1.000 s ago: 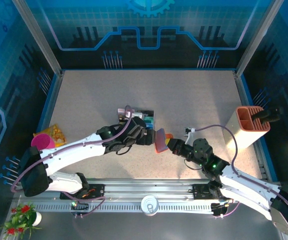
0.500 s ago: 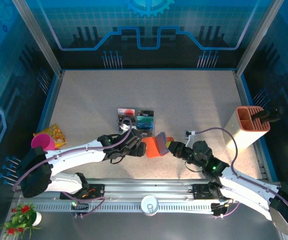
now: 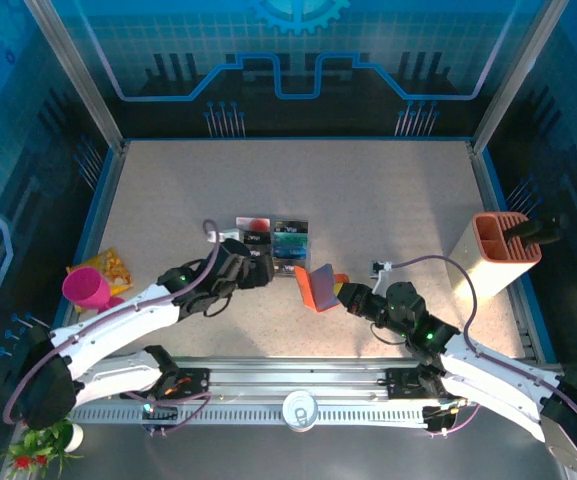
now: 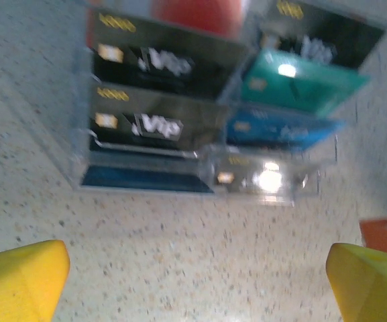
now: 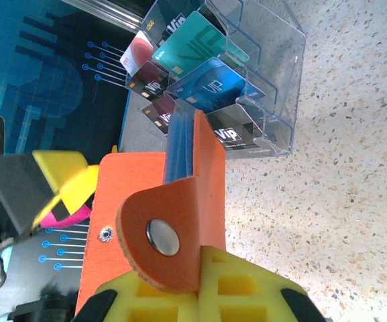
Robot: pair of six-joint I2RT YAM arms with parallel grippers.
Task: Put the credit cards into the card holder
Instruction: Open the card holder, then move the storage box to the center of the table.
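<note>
At centre, right tool (image 3: pixel 339 292) pinches the card holder (image 3: pixel 317 287); left tool (image 3: pixel 266 270) gapes empty.

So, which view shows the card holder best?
The right wrist view: the card holder is close and sharp, snap tab visible, clamped in the right gripper. The top view shows it small, between the arms. The left wrist view catches a blurred orange corner at its right edge.
</note>
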